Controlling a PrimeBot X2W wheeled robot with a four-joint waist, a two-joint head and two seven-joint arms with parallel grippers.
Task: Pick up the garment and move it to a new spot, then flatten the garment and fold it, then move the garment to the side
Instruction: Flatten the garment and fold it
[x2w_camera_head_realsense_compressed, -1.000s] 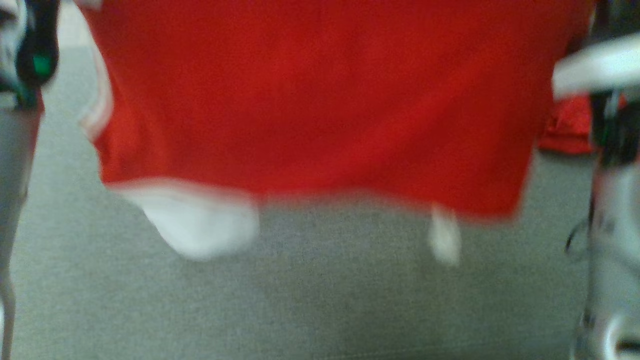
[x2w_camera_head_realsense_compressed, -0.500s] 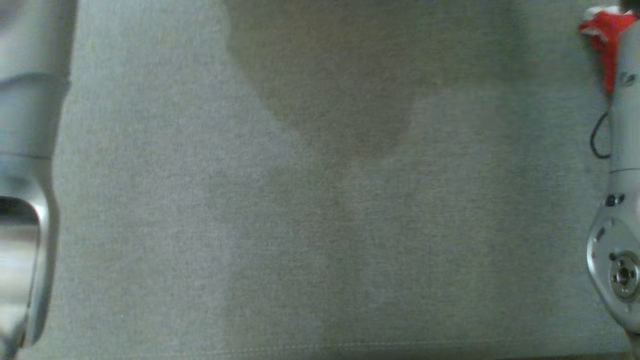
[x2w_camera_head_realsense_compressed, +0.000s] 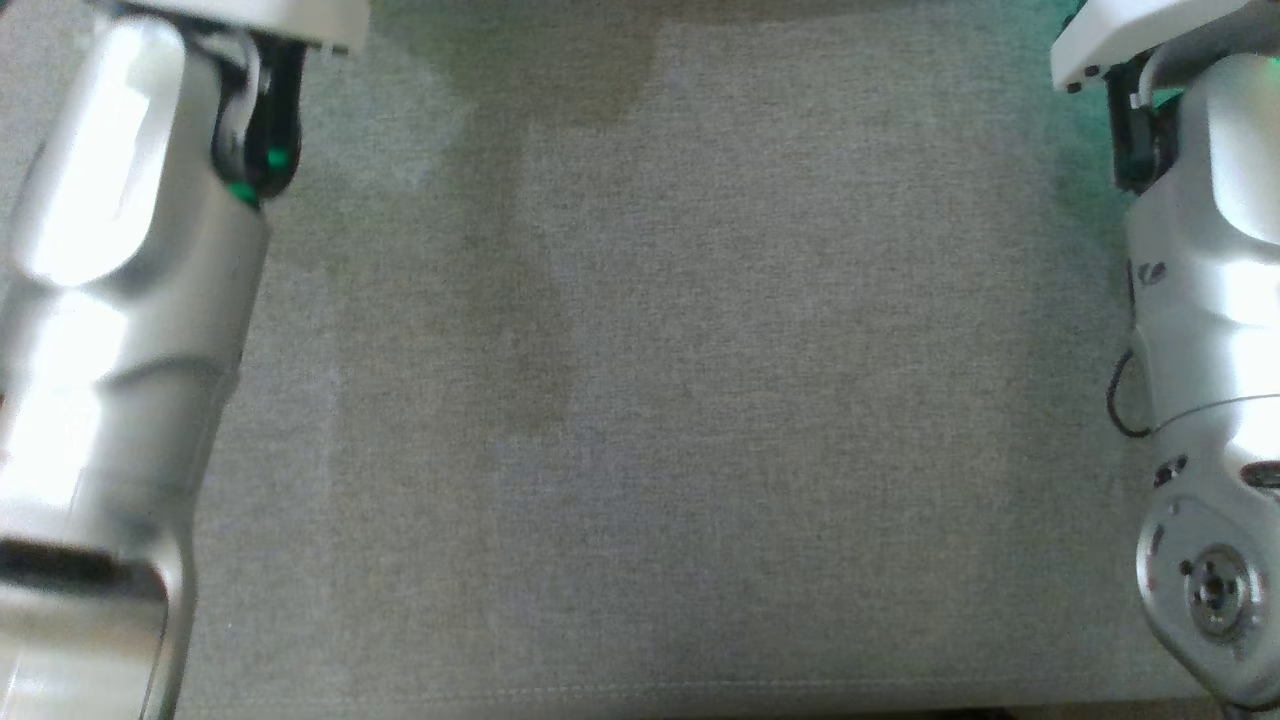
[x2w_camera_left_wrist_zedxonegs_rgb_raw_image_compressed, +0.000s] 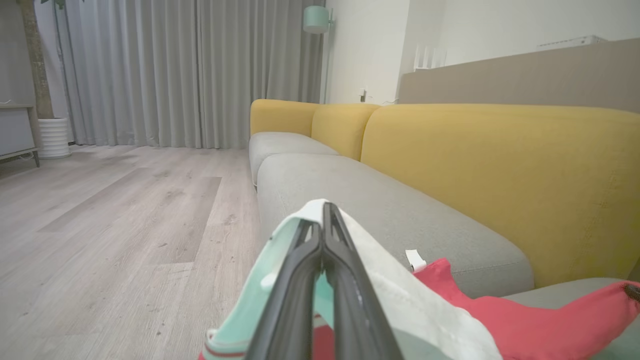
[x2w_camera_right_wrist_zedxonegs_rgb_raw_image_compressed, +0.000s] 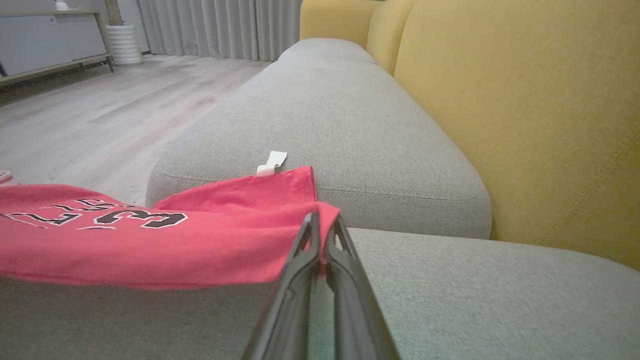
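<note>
I hold garment (x2w_camera_right_wrist_zedxonegs_rgb_raw_image_compressed: 150, 240) by both ends: left gripper (x2w_camera_left_wrist_zedxonegs_rgb_raw_image_compressed: 323, 220) clamped on white trim, right gripper (x2w_camera_right_wrist_zedxonegs_rgb_raw_image_compressed: 322, 222) clamped on red corner. Long axis runs gripper to gripper, toward lower left of right wrist view.

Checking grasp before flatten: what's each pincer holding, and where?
Both hold the red garment: left pincer on its white trim, right pincer on a red corner.

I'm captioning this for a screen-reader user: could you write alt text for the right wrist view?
The right gripper, fingers shut, pinches the edge of a red garment with black-and-white lettering, stretched leftward over a grey sofa seat. A yellow backrest rises at the right.
</note>
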